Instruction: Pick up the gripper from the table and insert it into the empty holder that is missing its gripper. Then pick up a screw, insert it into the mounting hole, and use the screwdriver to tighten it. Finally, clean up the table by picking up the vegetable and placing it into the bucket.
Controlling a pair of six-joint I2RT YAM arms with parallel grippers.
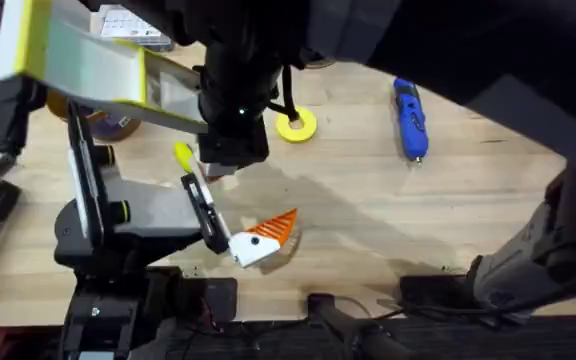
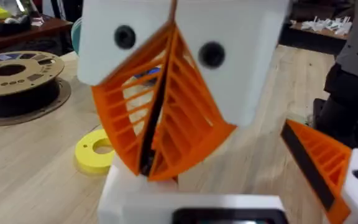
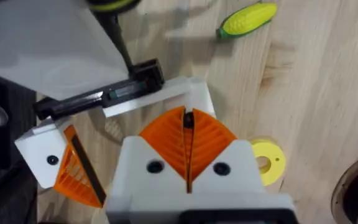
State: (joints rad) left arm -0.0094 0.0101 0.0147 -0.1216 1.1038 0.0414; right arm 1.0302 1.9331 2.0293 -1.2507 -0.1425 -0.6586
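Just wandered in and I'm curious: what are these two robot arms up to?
The right gripper has reached across, its orange jaws pressed together right at the white holder on the left arm's tip, which lacks its orange piece. Whether the loose piece sits between the jaws is hard to tell. The left arm's jaws are spread wide. The blue screwdriver and the yellow toy vegetable lie on the table, so those steps are not yet done.

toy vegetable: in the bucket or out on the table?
Out. The vegetable lies on its side on the bare wooden table, apart from the yellow ring.
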